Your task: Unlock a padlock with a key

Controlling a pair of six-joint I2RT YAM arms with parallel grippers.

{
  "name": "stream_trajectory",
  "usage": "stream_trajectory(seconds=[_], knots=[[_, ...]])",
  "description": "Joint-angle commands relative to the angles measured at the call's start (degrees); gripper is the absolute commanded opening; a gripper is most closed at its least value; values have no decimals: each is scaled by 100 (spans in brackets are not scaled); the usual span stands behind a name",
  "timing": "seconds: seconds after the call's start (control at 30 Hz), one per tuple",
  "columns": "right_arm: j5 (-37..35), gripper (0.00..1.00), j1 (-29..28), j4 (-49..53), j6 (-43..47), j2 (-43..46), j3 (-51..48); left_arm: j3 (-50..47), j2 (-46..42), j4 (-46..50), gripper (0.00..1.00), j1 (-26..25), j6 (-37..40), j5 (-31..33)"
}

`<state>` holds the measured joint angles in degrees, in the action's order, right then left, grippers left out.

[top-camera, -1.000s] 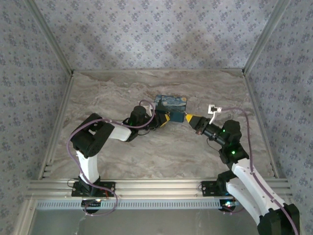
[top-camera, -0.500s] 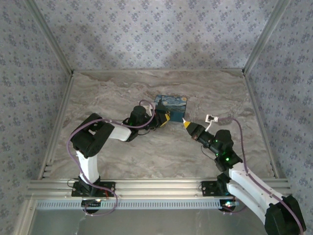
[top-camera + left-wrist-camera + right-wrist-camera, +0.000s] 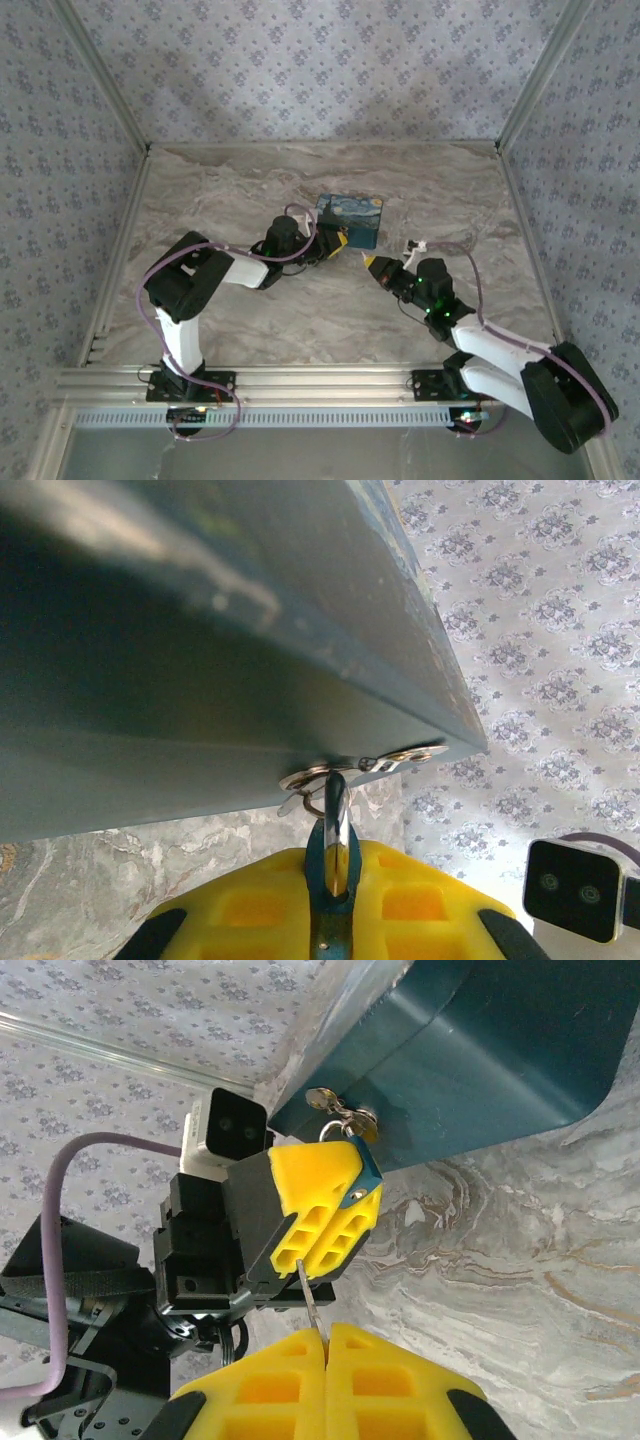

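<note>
A dark blue box (image 3: 352,216) stands mid-table with a metal hasp (image 3: 362,767) on its edge. The blue padlock (image 3: 335,872) hangs by its silver shackle (image 3: 337,805) through that hasp. My left gripper (image 3: 335,855) is shut on the padlock body, right beside the box (image 3: 200,630). In the right wrist view the padlock (image 3: 367,1172) shows as a blue edge between the left fingers (image 3: 318,1210). My right gripper (image 3: 325,1338) is shut on a thin key (image 3: 308,1295), whose blade points at the left fingers from a short gap. In the top view the right gripper (image 3: 371,263) sits just right of the left gripper (image 3: 341,241).
Patterned walls enclose the marble table (image 3: 250,320) on three sides. The left wrist camera (image 3: 235,1125) and purple cable (image 3: 70,1190) lie close ahead of the right gripper. The right wrist camera (image 3: 575,885) shows beside the left fingers.
The right arm has folded low and drawn back toward the near side, carrying the key left and nearer, just off the left gripper. The left arm, padlock and box have stayed still.
</note>
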<state>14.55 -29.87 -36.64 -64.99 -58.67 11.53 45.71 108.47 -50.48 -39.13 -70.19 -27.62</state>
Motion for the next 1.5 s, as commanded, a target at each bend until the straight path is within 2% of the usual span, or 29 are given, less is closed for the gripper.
stream_trajectory(seconds=[0.0, 0.37, 1.1, 1.47], knots=[[-197, 0, -84, -562, -107, -219, 115, 122, -229, -401, 11, -40, -74, -145], [-235, 0, -177, -1019, -145, -810, 118, 113, -239, -480, 11, -37, -91, -156], [65, 0, -217, -3333, -775, -3041, 431, 107, -203, -604, 11, -35, -188, -198], [53, 0, -208, -3697, -919, -3262, 407, 118, -156, -674, 11, -35, -234, -209]])
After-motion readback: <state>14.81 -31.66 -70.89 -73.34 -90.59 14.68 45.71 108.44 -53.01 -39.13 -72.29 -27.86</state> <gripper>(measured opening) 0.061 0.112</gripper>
